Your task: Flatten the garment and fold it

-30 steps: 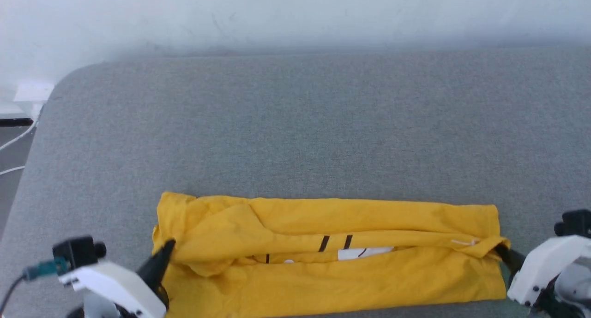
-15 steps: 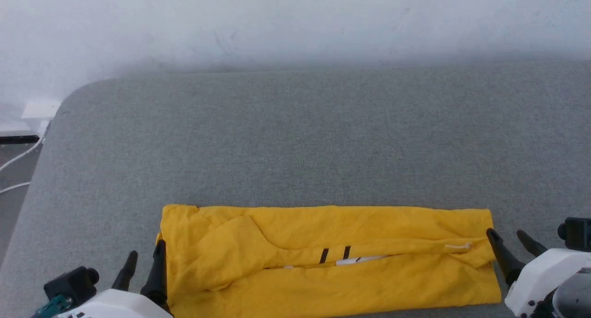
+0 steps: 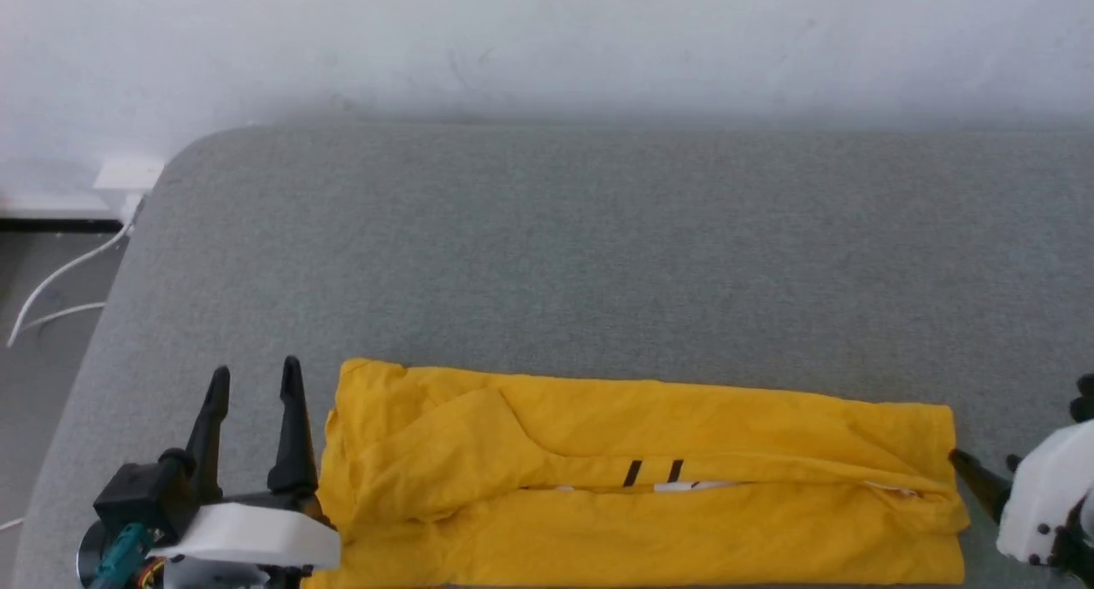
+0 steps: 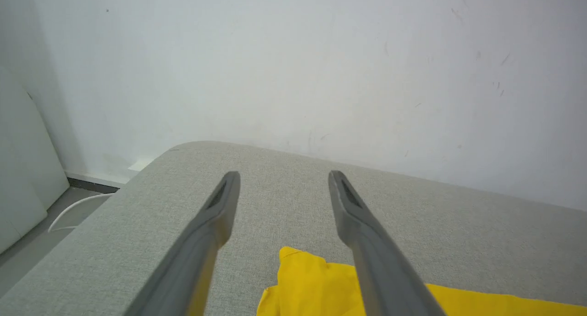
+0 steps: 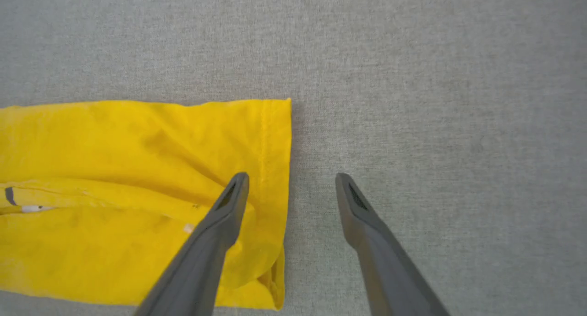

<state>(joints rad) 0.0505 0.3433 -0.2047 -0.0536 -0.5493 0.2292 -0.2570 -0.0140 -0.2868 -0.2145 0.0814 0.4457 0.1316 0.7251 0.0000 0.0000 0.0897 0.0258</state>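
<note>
The garment (image 3: 641,478) lies on the grey pad (image 3: 547,247), along the pad's near edge and well short of its far edge by the white wall (image 3: 547,42). It is bright yellow and folded into a long, narrow band. Its two long edges are turned in and meet along a slit down the middle. In that slit a little of the print shows: two short black bars and thin slivers of white. The end towards the pad's left side is rumpled, with a flap of cloth lying slantwise across it. The end towards the pad's right side is straighter, and the right wrist view shows a stitched hem (image 5: 270,169) there.

The left gripper (image 3: 256,368) stands over the pad's near-left part, just beside the rumpled end, with its jaws spread wide and nothing between them. In the left wrist view its fingers (image 4: 215,215) frame bare pad, with a yellow corner (image 4: 312,284) low between them.

The right gripper (image 3: 983,462) is at the pad's near-right part, its jaws also wide apart and empty. One finger (image 5: 220,224) crosses the hemmed end in the right wrist view and the other is over bare pad – whether the first touches the cloth cannot be told.

A white cable (image 3: 60,273) trails on the floor off the pad's left side.
</note>
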